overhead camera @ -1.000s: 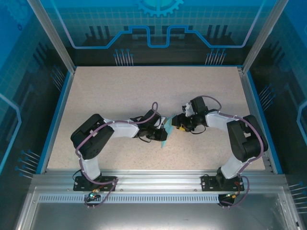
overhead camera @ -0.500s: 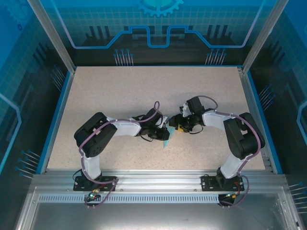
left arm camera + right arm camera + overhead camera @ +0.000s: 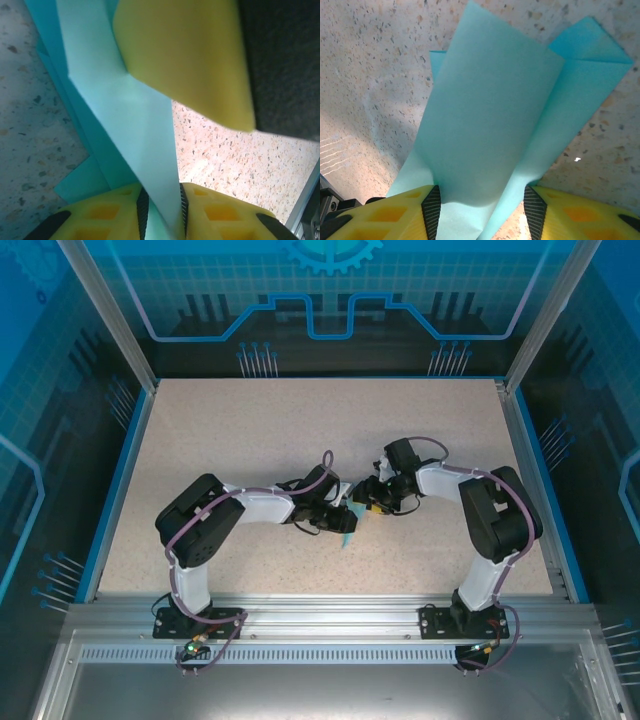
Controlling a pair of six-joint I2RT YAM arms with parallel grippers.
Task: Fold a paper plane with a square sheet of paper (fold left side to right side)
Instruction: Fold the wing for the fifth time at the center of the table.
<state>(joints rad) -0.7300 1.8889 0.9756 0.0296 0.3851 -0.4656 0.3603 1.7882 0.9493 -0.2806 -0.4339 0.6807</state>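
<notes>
The light-blue paper [image 3: 346, 531], folded into a narrow creased shape, lies at the table's middle with both grippers on it. In the left wrist view a pale flap of the paper [image 3: 125, 115] rises between my left gripper's [image 3: 161, 202] pads. The pads stand slightly apart; the flap leans on the right pad. A yellow finger [image 3: 185, 55] of the right gripper hangs just above it. In the right wrist view my right gripper [image 3: 480, 202] is about half open, and a bowed fold of the paper [image 3: 490, 110] spans from pad to pad. Both grippers meet tip to tip [image 3: 356, 512].
The speckled beige table [image 3: 300, 430] has a blue rim and aluminium posts at the corners. Both arms bend inward from their bases at the near edge. A metal rail [image 3: 320, 625] runs along the front.
My right arm has hardly moved its gripper, which is still close to the left one. The left jaws have eased apart on the flap. The paper has hardly shifted.
</notes>
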